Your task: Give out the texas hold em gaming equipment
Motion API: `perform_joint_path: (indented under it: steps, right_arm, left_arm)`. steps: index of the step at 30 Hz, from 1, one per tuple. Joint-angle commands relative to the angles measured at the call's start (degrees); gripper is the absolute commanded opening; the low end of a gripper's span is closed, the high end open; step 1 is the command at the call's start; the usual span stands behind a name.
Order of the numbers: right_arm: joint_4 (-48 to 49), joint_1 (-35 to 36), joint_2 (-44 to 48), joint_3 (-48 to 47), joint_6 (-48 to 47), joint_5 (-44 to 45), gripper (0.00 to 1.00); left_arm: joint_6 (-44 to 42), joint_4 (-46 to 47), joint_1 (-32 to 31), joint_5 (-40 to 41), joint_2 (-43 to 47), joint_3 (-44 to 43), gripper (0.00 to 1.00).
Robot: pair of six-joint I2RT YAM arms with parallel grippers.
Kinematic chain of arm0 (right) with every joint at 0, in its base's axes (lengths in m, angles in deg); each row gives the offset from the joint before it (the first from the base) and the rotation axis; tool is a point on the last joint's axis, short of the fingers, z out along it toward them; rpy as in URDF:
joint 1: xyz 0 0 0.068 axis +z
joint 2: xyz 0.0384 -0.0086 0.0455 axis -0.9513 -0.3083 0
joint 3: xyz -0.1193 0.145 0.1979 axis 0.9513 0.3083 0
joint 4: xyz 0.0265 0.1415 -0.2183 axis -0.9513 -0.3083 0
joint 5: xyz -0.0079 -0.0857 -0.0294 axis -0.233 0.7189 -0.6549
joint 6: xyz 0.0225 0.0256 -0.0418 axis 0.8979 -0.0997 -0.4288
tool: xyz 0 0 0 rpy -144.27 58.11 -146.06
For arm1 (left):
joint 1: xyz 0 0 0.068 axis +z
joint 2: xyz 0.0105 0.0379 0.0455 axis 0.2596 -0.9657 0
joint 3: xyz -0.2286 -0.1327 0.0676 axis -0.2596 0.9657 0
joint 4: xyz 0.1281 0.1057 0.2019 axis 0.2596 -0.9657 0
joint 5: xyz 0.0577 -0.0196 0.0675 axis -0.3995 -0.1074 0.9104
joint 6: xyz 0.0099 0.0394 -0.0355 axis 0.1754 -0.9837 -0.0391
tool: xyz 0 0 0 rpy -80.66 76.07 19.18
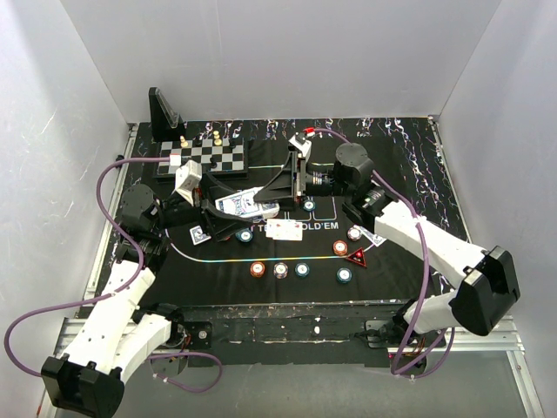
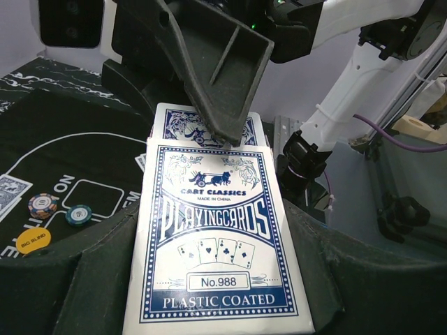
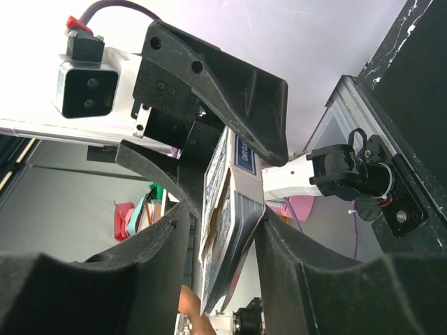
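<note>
My left gripper (image 2: 218, 293) is clamping the card box (image 2: 220, 237) aloft, left of centre over the mat (image 1: 392, 261). My right gripper (image 3: 225, 230) is straddling its open top, jaws partway in; gripping or not, I cannot tell. I am aiming for a square hold on the protruding cards (image 2: 171, 124), pulling straight

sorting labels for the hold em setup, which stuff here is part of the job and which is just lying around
Part of the job: card box; cards on the mat; poker chips; red triangular marker; yellow disc.

Just lying about: chessboard; chess pieces; black stand.
</note>
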Motion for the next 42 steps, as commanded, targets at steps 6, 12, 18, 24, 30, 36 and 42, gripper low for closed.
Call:
perform_joint_path:
  steps: [6,12,18,24,30,36,42]
  right_arm:
    - [1.69,2.61,-3.15,-4.33,0.89,1.12,0.39]
    - [3.54,2.79,-2.45,-2.4,2.21,1.82,0.28]
    - [3.28,1.56,-0.51,0.94,1.77,2.7,0.17]
    - [0.12,-0.46,0.28,4.9,-3.23,2.96,0.16]
    - [-2.69,-1.26,-2.17,7.01,-8.5,2.88,0.15]
    - [-4.9,-1.52,-6.92,7.19,-12.64,2.53,0.15]
    - [-7.27,-2.4,-9.74,6.39,-15.81,2.53,0.15]
  left_arm:
    - [-3.49,-3.3,0.3,1.39,-0.16,-2.86,0.0]
    - [-5.86,-6.1,0.3,2.0,-0.07,-3.3,0.0]
    - [-17.01,-24.18,0.39,5.69,-2.17,-10.4,0.5]
    - [-31.34,-49.12,0.65,8.5,-6.65,-23.13,0.98]
    - [-42.85,-78.49,0.83,12.37,-19.73,-44.75,0.98]
    - [-48.57,-96.78,2.84,13.81,-38.61,-60.57,0.98]
    - [-41.75,-87.1,10.66,2.72,-40.59,-58.87,0.98]
